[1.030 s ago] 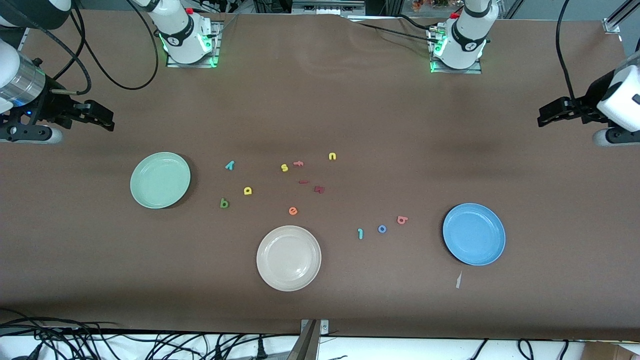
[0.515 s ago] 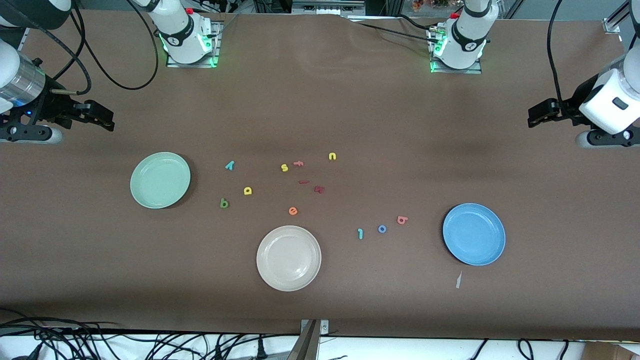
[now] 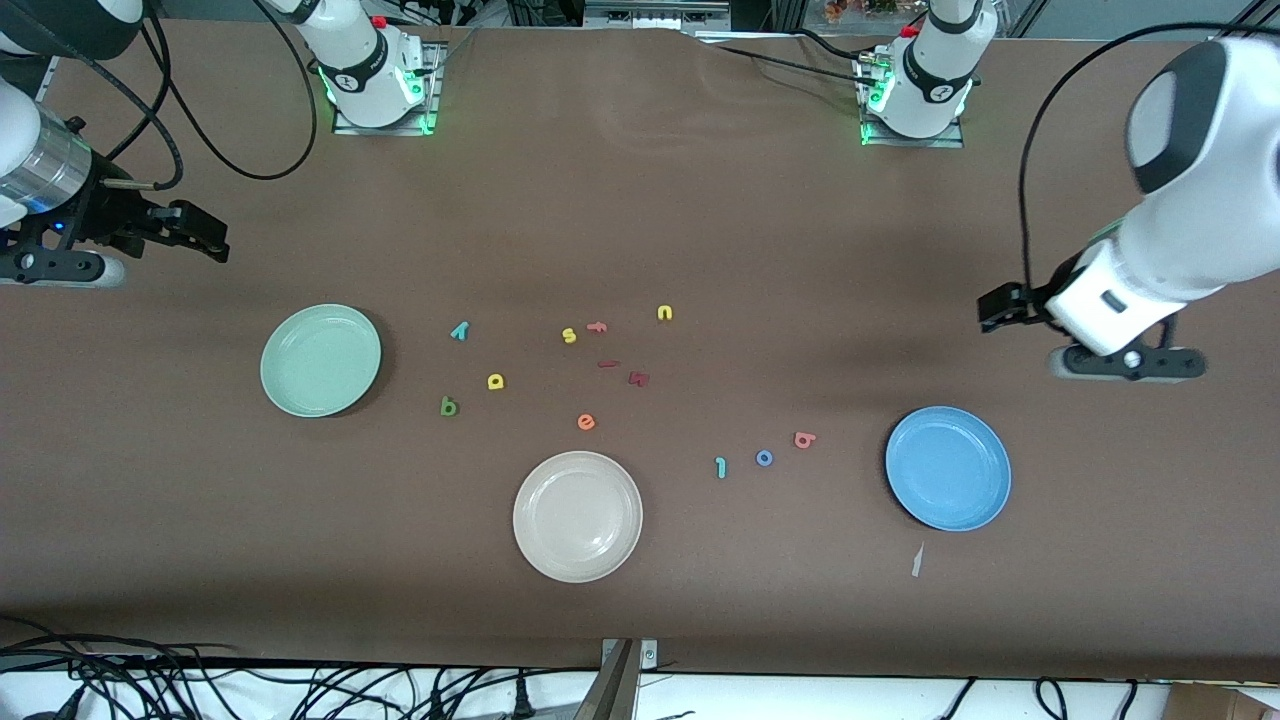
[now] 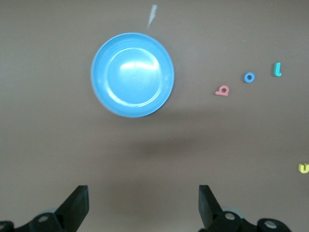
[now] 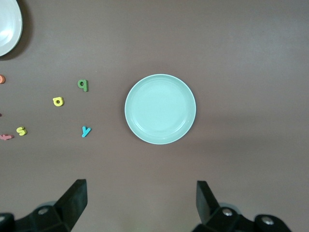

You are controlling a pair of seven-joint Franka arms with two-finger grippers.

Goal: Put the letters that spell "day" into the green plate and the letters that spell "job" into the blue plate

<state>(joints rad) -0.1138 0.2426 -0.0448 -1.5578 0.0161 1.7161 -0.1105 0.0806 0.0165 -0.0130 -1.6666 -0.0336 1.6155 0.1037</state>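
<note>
While both grippers' fingers gape empty, the glossy round blue plate [image 3: 947,468] sits bare.

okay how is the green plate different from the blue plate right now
Colour: the green plate is pale mint, the blue plate bright sky blue.
Place: the green plate lies toward the right arm's end of the table, the blue plate toward the left arm's end and nearer the front camera.
Neighbours: beside the green plate lie the teal y, yellow a and green d; beside the blue plate the pink b, blue o and teal l.
Shared: both are round, rimmed and empty.
</note>
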